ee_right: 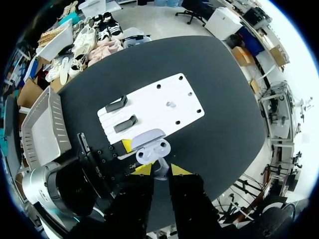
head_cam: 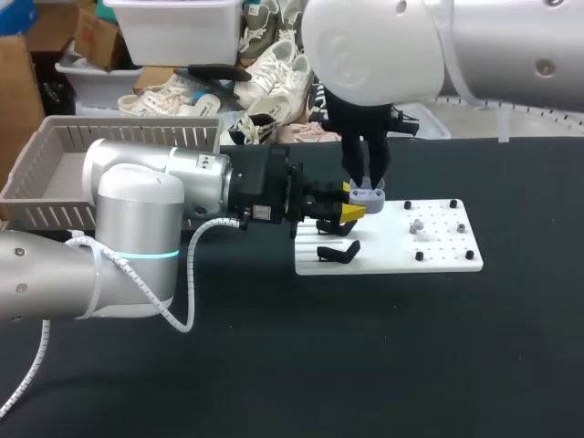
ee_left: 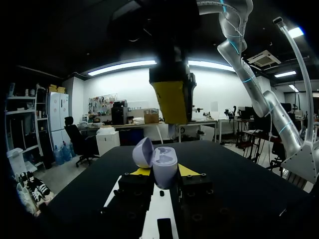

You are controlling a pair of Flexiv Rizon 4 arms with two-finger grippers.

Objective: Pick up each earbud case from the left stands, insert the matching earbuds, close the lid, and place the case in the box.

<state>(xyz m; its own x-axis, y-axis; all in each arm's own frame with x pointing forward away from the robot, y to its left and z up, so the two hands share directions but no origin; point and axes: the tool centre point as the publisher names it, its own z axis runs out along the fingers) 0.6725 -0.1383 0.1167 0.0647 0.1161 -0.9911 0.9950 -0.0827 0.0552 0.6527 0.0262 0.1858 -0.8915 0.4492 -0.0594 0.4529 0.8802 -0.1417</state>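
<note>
At the white board's [head_cam: 438,260] edge, our left gripper [ee_left: 164,172] clamps the open earbud case [ee_left: 164,159], wells facing up. Our right gripper [ee_right: 159,170], directly above, pinches what looks like an earbud [ee_right: 160,163]. We judge insertion is underway: descend straight, align the stem with its well, and release only once seated. A second earbud [head_cam: 416,224] waits on the board.

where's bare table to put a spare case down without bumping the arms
The black table in front of the white board is bare, as is the strip to the board's right. Crowded: the board's left end, where the left gripper holds the open case under the right gripper, above the stands.
</note>
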